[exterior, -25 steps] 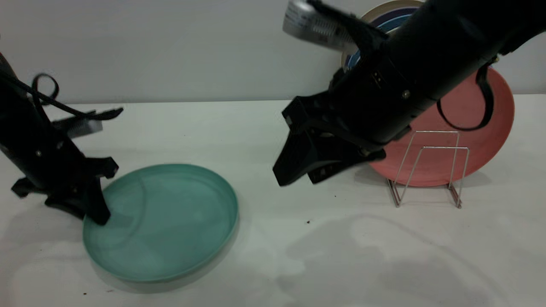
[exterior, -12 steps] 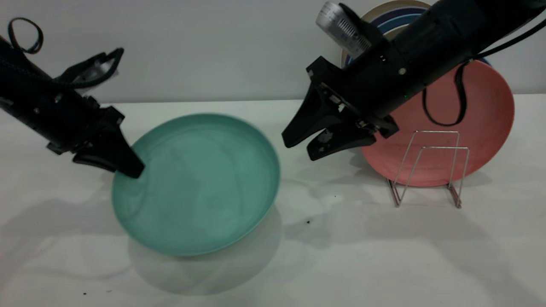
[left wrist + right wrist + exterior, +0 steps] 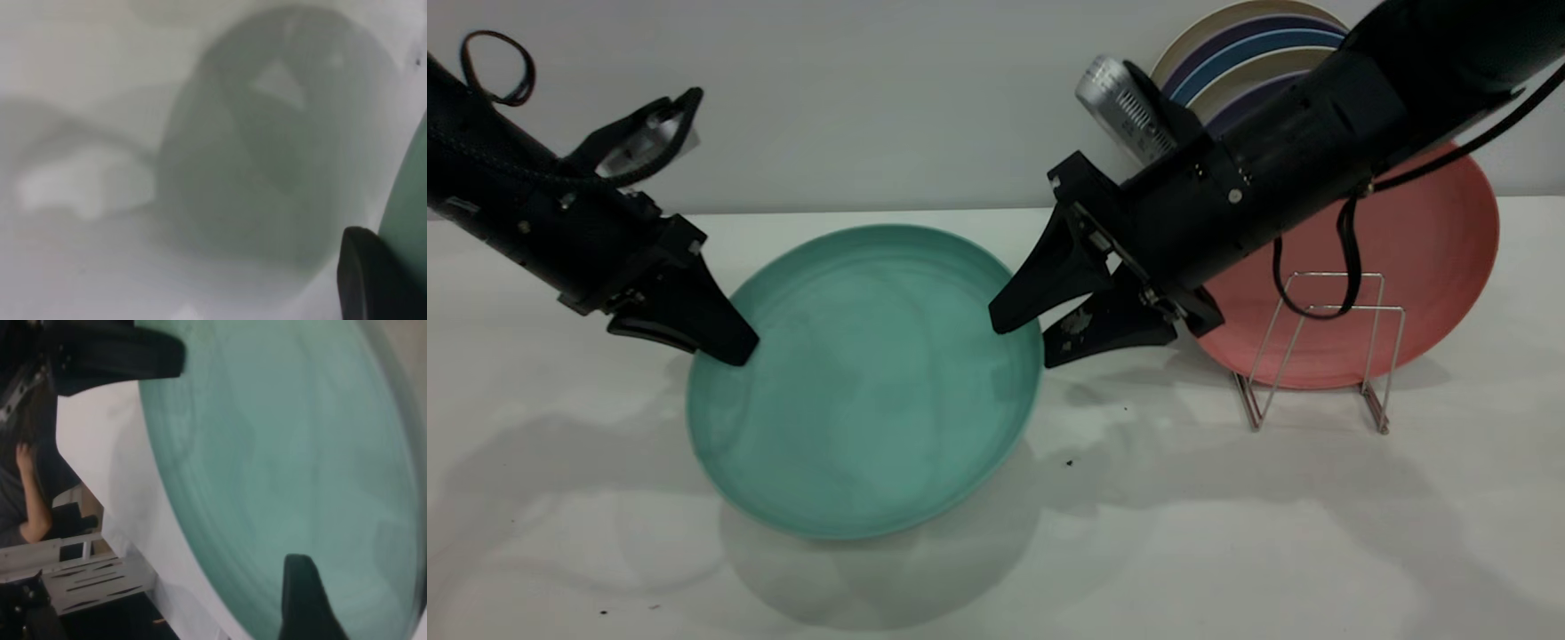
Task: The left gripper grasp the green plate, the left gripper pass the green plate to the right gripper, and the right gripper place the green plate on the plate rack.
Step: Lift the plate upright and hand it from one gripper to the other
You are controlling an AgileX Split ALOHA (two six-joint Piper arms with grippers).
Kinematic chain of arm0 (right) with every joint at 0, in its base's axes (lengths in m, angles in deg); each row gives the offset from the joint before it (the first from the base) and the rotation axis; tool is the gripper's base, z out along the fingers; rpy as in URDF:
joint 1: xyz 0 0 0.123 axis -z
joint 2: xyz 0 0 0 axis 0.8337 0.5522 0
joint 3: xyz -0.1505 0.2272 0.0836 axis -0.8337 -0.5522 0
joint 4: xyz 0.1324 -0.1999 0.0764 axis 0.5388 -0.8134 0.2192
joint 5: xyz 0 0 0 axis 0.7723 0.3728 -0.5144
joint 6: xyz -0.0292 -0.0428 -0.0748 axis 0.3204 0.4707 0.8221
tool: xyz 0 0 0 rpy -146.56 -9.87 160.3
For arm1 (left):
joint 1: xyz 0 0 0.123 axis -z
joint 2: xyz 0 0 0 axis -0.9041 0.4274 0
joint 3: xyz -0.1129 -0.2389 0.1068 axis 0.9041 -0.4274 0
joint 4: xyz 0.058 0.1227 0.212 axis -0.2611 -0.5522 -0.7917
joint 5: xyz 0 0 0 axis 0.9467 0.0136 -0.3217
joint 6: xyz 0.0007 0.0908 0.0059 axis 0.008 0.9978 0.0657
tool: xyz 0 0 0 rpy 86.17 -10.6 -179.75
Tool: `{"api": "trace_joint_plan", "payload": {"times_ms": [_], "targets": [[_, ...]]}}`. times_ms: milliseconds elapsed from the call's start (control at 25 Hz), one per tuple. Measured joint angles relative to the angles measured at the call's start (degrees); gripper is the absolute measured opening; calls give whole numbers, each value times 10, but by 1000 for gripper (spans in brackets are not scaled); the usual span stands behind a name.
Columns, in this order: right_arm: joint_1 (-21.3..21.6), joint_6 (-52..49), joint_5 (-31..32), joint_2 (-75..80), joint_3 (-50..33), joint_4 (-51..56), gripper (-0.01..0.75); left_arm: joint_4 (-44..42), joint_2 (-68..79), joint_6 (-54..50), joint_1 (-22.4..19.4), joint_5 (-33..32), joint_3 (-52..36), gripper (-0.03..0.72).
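Nearer right end effector point(image 3: 1023, 342): green plate point(image 3: 871, 382).

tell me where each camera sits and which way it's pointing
Exterior view: outside the rig, facing both arms from the front and somewhat above; left claw holds the green plate lifted off the table, open right claw straddles its right rim, plate rack behind.
Left wrist view: on the left wrist, facing down at the table; one fingertip and the plate's edge show.
Right wrist view: on the right wrist, facing across the plate; own fingertip shows, left claw opposite.
Shared: all three show the green plate.
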Motion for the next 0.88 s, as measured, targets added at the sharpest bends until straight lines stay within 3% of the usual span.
{"api": "trace_joint_plan", "payload": {"times_ms": [360,480,600,680,800,880], "targets": [[-4,13,6,11,1,4,444,38,0,15,17,-8,0,20],[-10,29,9,11,1,4,343,50,0,22,20,-16,0,20],[-13,36,9,11,1,9,151,49,0,23,20,-23,0,21],[-13,44,3,13,1,11,127,50,-1,23,20,-25,0,34],[-14,52,3,16,1,25,128,51,-1,22,20,-26,0,112],[-15,55,6,16,1,29,128,52,-1,22,20,-31,0,235]]}}
